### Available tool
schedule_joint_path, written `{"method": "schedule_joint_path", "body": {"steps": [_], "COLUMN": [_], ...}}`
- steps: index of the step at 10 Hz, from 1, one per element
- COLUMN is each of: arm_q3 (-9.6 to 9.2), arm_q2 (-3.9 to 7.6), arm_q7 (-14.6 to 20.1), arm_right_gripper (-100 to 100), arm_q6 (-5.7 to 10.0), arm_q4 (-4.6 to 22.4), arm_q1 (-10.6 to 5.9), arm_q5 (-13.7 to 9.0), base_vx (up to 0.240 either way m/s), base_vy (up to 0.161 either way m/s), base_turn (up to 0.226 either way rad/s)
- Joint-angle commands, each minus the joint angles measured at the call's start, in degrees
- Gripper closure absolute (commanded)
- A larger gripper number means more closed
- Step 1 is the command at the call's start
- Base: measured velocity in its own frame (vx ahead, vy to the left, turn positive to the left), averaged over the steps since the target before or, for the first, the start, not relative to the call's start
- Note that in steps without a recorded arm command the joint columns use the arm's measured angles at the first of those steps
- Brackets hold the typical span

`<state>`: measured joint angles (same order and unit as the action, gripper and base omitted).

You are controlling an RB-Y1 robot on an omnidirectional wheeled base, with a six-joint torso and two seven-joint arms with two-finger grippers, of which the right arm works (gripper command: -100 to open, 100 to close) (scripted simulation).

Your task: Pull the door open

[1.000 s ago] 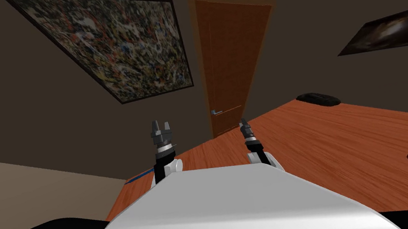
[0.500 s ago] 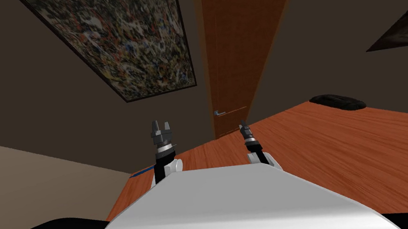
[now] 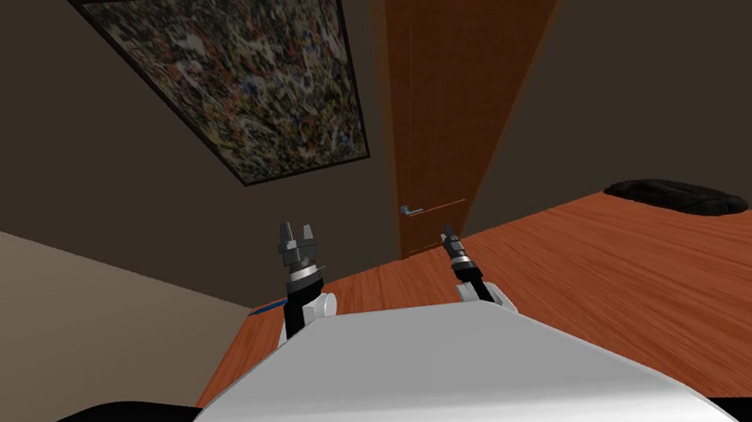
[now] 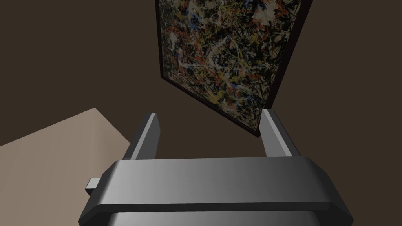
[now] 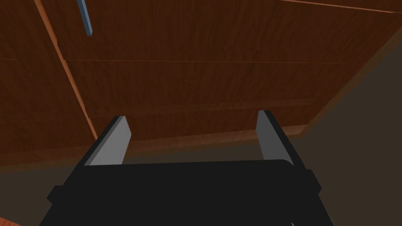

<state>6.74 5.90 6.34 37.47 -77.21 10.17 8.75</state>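
A brown wooden door [image 3: 458, 89] stands shut in its frame on the dark wall ahead. Its small grey lever handle [image 3: 410, 210] sits low on the door's left side. In the right wrist view the door [image 5: 220, 78] lies well beyond my hand, and the handle [image 5: 84, 17] shows as a thin blue-grey bar. My right gripper [image 3: 447, 231] [image 5: 192, 135] is open, held low in front of the door, apart from the handle. My left gripper [image 3: 294, 232] [image 4: 210, 133] is open and raised at the left, holding nothing.
A large framed abstract painting [image 3: 251, 73] hangs on the wall left of the door. The floor [image 3: 654, 274] is reddish wood. A black low object [image 3: 678, 196] lies on the floor at the right. A beige wall [image 3: 35, 310] runs along my left.
I have moved closer to the door and turned; the door and painting look larger and have shifted right. The black object slid right, and the round brown thing left the view. Arms unchanged.
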Motion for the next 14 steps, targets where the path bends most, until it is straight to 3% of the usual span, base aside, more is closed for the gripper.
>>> {"method": "schedule_joint_path", "body": {"steps": [1, 4, 5, 7, 8, 14], "arm_q3": [0.30, 1.14, 1.14, 1.93, 1.93, 3.76], "arm_q2": [0.21, 0.54, 0.54, 0.84, 0.84, 1.47], "arm_q7": [0.4, 1.5, 1.5, 2.5, 2.5, 4.9], "arm_right_gripper": [-100, -100, -100, -100, -100, -100], "arm_q6": [0.33, 1.55, 1.55, 2.71, 2.71, 5.40], "arm_q4": [2.1, 6.5, 6.9, 10.9, 11.4, 21.9], "arm_q1": [-0.67, -2.37, -2.37, -3.99, -3.99, -7.75], "arm_q5": [0.0, 0.3, 0.3, 0.5, 0.5, 1.1], "base_vx": [0.053, 0.049, 0.040, 0.056, 0.055, 0.059], "base_vy": [-0.025, -0.021, -0.024, -0.031, -0.028, -0.039], "base_turn": [0.056, 0.097, 0.072, 0.143, 0.067, 0.122]}}
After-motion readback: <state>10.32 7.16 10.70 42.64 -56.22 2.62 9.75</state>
